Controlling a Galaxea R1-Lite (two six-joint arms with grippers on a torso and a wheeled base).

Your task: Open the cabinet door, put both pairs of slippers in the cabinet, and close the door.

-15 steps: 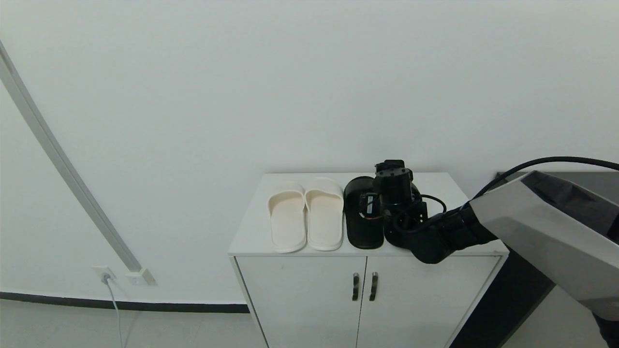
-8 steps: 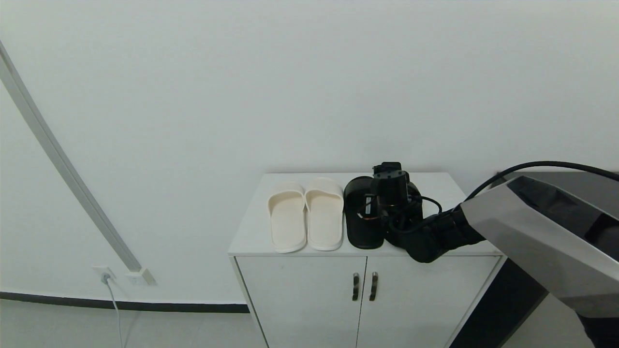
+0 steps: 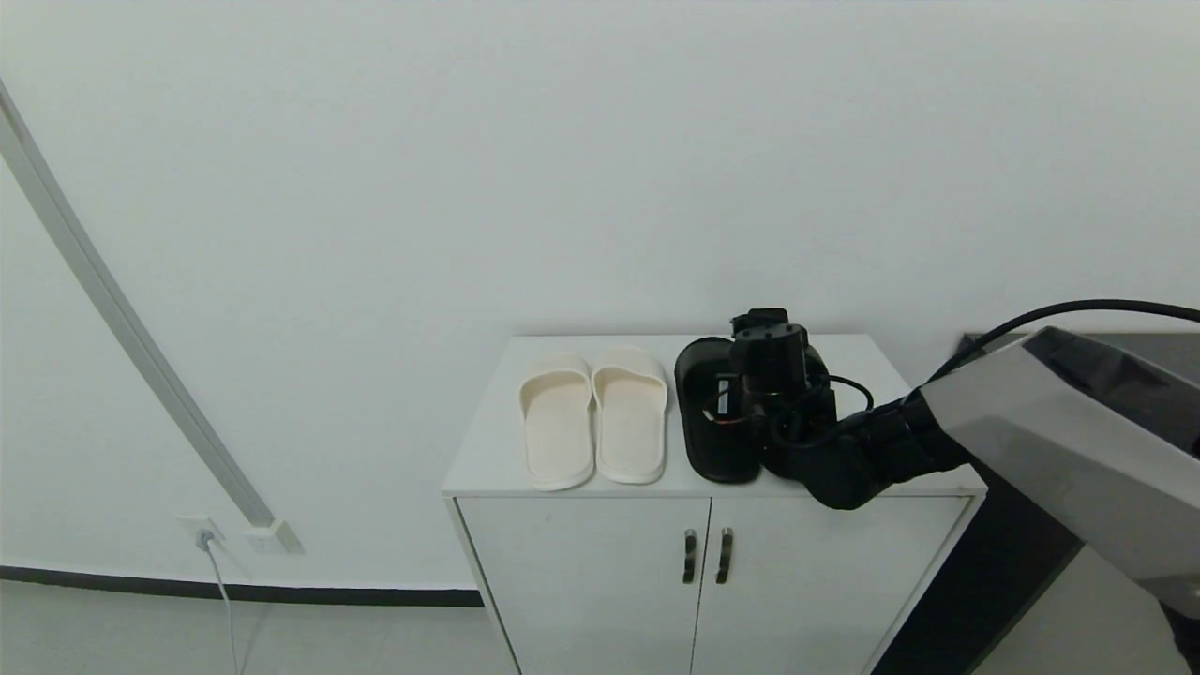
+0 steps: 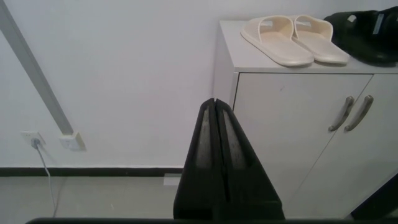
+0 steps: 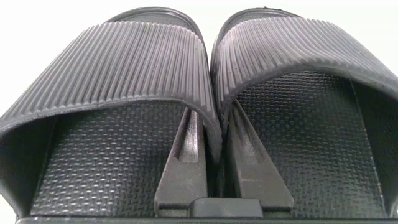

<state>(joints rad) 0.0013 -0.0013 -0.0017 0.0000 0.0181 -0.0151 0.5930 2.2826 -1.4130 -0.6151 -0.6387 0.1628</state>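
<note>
The pair of black slippers (image 3: 712, 417) lies on the right half of the white cabinet top (image 3: 487, 450). My right gripper (image 5: 214, 146) is shut on the slippers' touching inner edges, one finger (image 5: 183, 155) under each ribbed strap (image 5: 124, 62). To their left, a small gap away, lies the cream pair (image 3: 592, 417). Both cabinet doors (image 3: 581, 581) are closed, their two handles (image 3: 707, 555) side by side. My left gripper (image 4: 215, 106) hangs shut and empty, low in front of the cabinet's left side, with the cream slippers (image 4: 292, 37) above it.
A slanted grey conduit (image 3: 112, 300) runs down the wall to a socket with a cable (image 3: 202, 536) left of the cabinet. A dark panel (image 3: 994, 562) stands against the cabinet's right side. The floor in front lies open.
The right gripper has drawn the black pair a little to the right, opening a gap to the cream pair. The arm pulled back slightly.
</note>
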